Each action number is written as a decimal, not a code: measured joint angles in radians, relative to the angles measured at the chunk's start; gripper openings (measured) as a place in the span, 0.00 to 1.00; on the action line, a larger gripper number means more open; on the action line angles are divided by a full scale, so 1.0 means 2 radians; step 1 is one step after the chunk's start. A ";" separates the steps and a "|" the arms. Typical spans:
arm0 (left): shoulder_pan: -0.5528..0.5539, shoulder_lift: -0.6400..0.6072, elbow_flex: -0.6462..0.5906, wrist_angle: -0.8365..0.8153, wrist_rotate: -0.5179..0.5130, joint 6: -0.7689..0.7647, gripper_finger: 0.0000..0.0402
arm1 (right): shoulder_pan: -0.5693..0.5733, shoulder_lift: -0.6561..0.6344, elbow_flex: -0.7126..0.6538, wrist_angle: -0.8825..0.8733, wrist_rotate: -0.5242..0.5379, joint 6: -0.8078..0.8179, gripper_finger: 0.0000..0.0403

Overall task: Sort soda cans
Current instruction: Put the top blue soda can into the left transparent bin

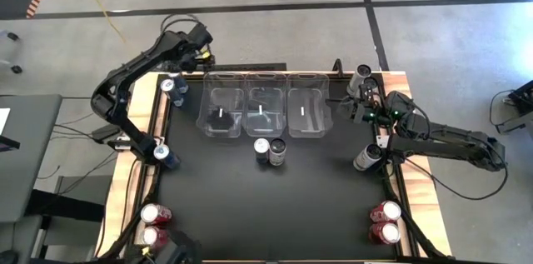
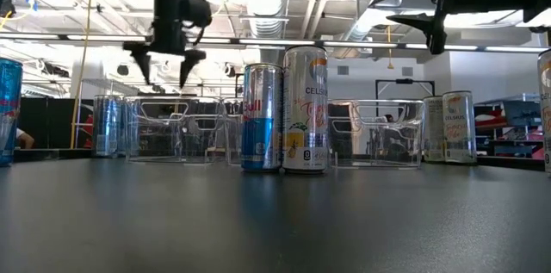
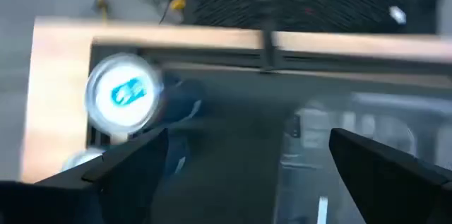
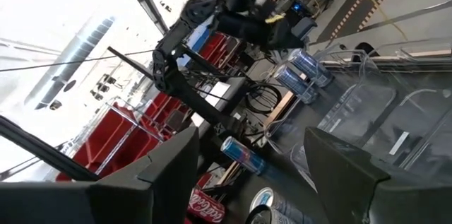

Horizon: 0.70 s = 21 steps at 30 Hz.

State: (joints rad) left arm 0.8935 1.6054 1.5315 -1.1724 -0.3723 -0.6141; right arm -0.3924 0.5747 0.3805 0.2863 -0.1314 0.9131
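Note:
Two soda cans stand upright mid-table, a blue-silver one (image 1: 261,149) (image 2: 262,118) and a pale one with a dark top (image 1: 277,152) (image 2: 306,109). Two blue cans (image 1: 172,88) (image 3: 126,95) stand at the far left edge, and another blue can (image 1: 166,156) stands at the left edge. Red cans stand at the near left (image 1: 154,214) and near right (image 1: 385,211) corners. My left gripper (image 1: 191,57) (image 2: 164,68) (image 3: 247,160) hangs open high over the far left corner, holding nothing. My right gripper (image 1: 350,102) (image 4: 251,174) is open, level and raised at the far right.
Three clear bins (image 1: 221,107) (image 1: 265,107) (image 1: 306,107) sit side by side at the far middle. Pale cans (image 1: 363,72) (image 1: 367,157) stand by the right arm. Raised wooden rails (image 1: 416,181) border the black table top. Bare table top lies toward the near edge.

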 joint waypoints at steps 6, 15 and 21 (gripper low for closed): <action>0.011 0.000 0.037 0.000 -0.013 0.157 0.96 | 0.004 0.000 0.000 0.000 0.001 0.002 0.67; 0.094 0.035 0.045 -0.078 0.022 0.204 0.96 | 0.040 0.011 -0.001 0.003 0.042 0.004 0.67; 0.098 0.070 0.044 -0.064 -0.009 0.166 0.95 | 0.086 0.023 -0.001 0.009 0.103 0.011 0.67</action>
State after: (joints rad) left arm 1.0885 1.7445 1.6204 -1.3013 -0.3911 -0.2819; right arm -0.2198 0.6209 0.3794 0.3043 0.0739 0.9356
